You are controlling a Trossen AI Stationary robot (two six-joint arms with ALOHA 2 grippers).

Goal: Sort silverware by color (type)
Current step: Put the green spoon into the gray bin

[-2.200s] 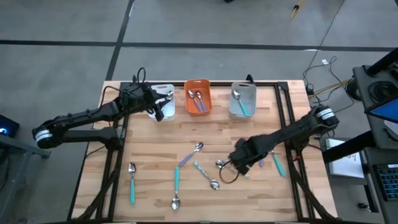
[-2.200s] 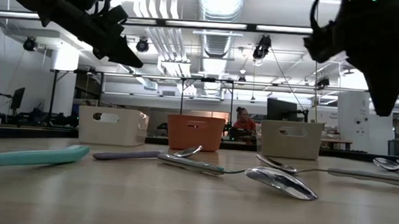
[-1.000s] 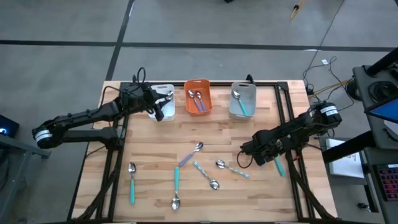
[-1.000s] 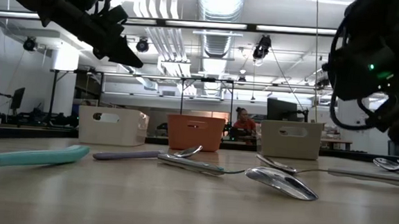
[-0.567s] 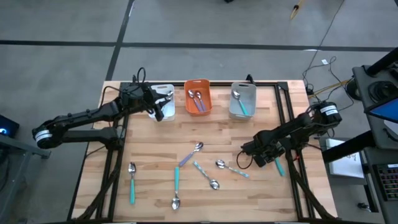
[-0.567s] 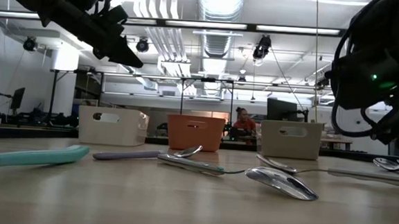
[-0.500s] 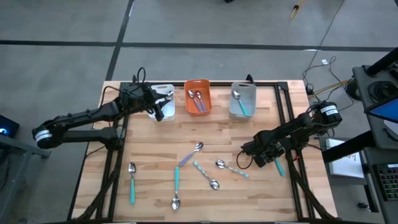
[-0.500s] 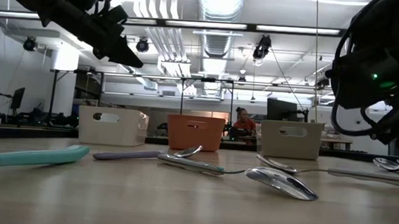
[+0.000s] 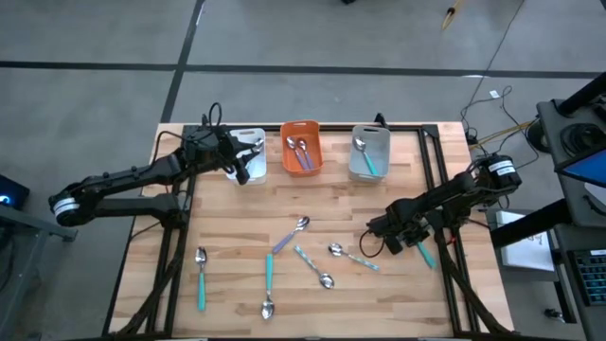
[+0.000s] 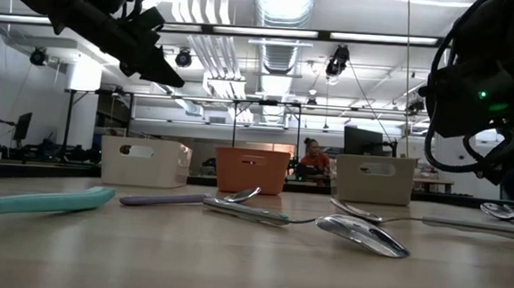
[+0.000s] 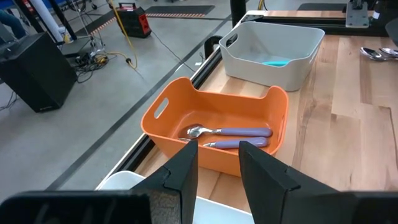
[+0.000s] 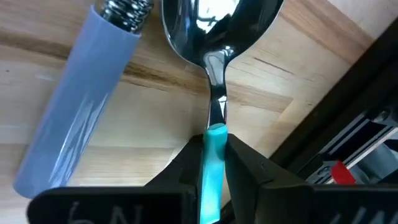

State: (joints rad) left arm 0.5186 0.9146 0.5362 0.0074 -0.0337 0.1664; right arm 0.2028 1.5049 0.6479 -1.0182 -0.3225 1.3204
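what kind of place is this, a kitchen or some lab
Most likely a robotics lab or workshop, not a kitchen: exposed ceiling ducts, a bare concrete floor with loose cables, and more workbenches behind the bins.

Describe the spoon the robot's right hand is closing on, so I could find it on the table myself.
Start at the grey bin at the table's far edge, then follow the right arm down to its right hand near the table's right side. The teal-handled spoon lies there, its handle pinched between the two dark fingers. Beside it lies a lavender-handled piece; this one is teal.
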